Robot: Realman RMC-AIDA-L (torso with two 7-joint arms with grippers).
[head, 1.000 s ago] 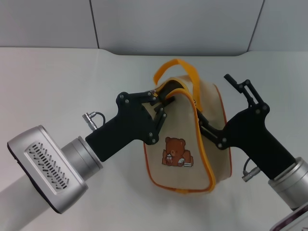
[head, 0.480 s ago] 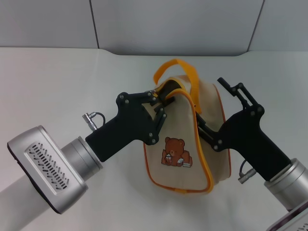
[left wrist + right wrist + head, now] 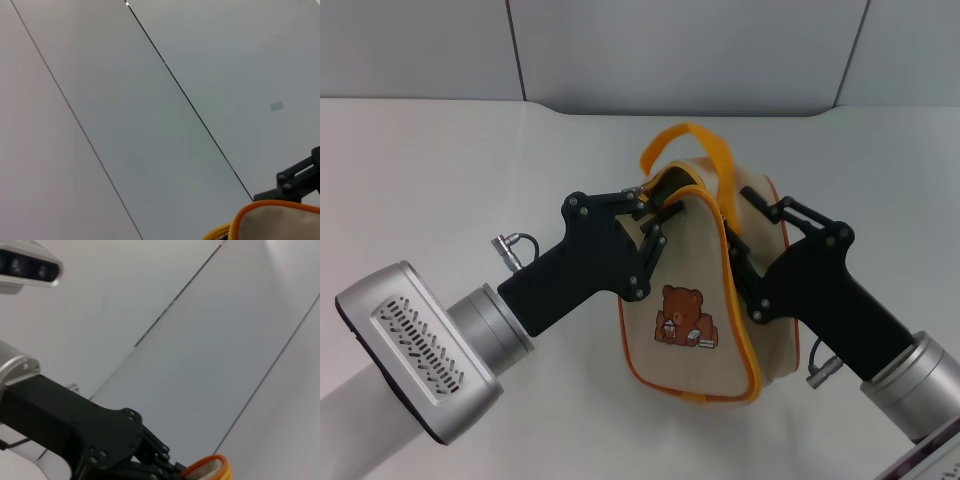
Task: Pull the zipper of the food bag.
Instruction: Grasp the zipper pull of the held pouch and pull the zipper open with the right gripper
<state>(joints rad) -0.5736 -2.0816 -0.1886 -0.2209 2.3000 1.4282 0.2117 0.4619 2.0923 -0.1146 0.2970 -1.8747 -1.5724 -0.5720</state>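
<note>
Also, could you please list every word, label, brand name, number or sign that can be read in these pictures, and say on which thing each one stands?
No readable text: none of the views shows a word, number or brand.
Food bag: only a small brown bear picture, no lettering.
Left gripper and right gripper: plain black, no markings that can be read.
Silver wrist housing of the left arm: only vent slots, no label.

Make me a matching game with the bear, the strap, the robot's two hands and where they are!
Things:
1. bear picture
2. strap handle
3. left hand
4. right hand

Places:
A. arching over the bag's top
B. at the bag's top edge, on the robot's left
C. on the bag's front face
D. against the bag's side, on the robot's right

Pairs: 1-C, 2-A, 3-B, 4-D
</note>
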